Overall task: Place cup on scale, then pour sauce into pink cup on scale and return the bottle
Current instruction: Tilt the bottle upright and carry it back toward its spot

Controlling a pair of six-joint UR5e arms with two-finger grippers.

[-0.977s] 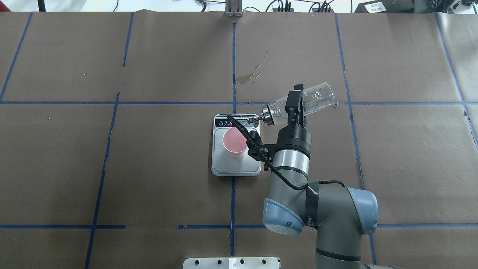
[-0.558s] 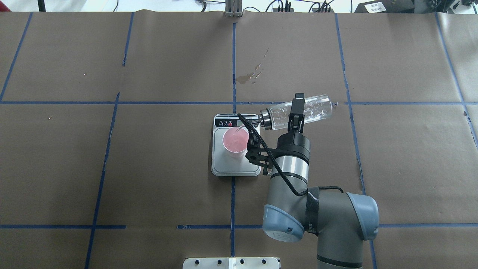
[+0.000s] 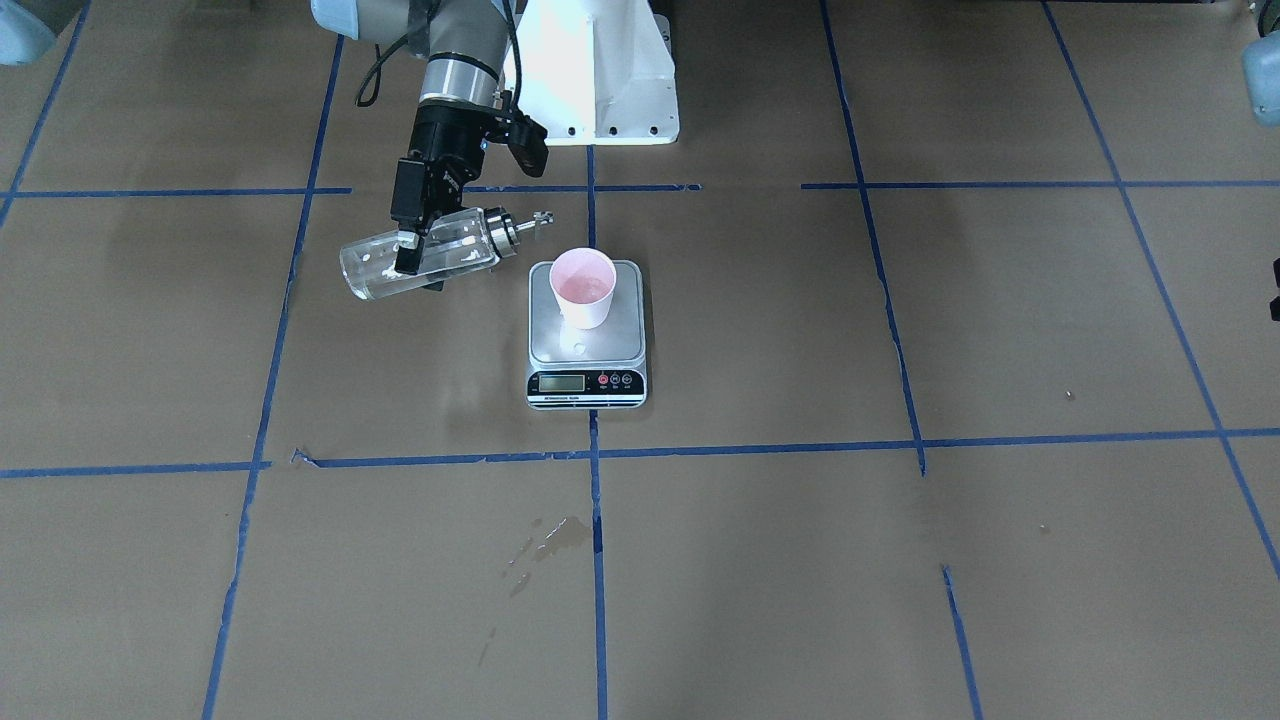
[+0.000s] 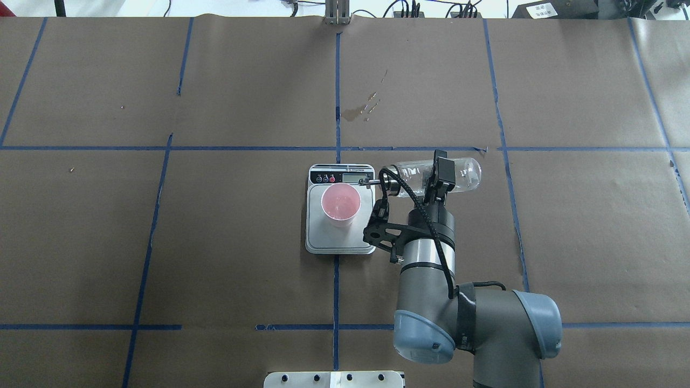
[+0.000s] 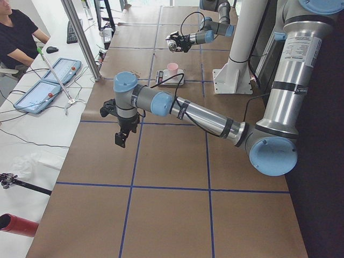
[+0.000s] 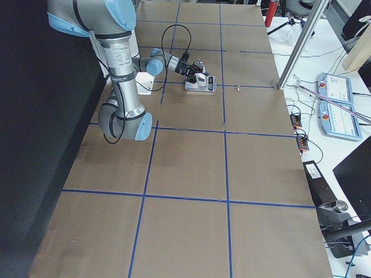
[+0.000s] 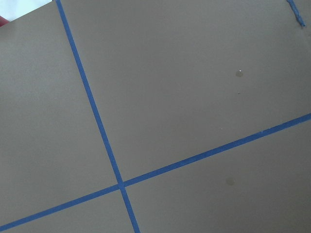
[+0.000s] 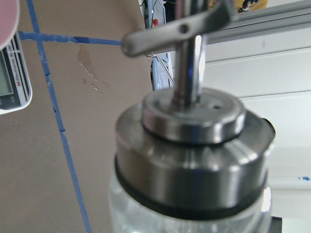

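One arm does the work at a brown-paper table (image 4: 242, 258) marked off in blue tape. Nearest the robot's base, the right arm reaches forward, and the right gripper (image 4: 437, 177) is clenched across the middle of the bottle (image 4: 467, 173), one black finger on each side of the glass.

The bottle is a clear cylinder with a shiny metal collar (image 8: 192, 160) and a thin metal spout (image 4: 366, 183). It is held off the table, lying close to level, base pointing away from the scale (image 4: 339, 241) and spout towards it. The spout tip sits over the scale's corner by the display, beside the cup (image 4: 340, 203) and not over its mouth. Droplets cling inside the glass; how much sauce remains in it cannot be told.

Just to the side, the cup stands upright on the scale's silver platform, narrower than the platform and set near its middle. It is whitish-pink outside and pink inside, with a faint sheen at the bottom that may be liquid.

Beyond the scale, a dark wet stain (image 4: 358, 112) marks the paper.

Well apart, at the table's left end, the left gripper (image 5: 121, 138) hangs over bare paper; its jaws are wide open.
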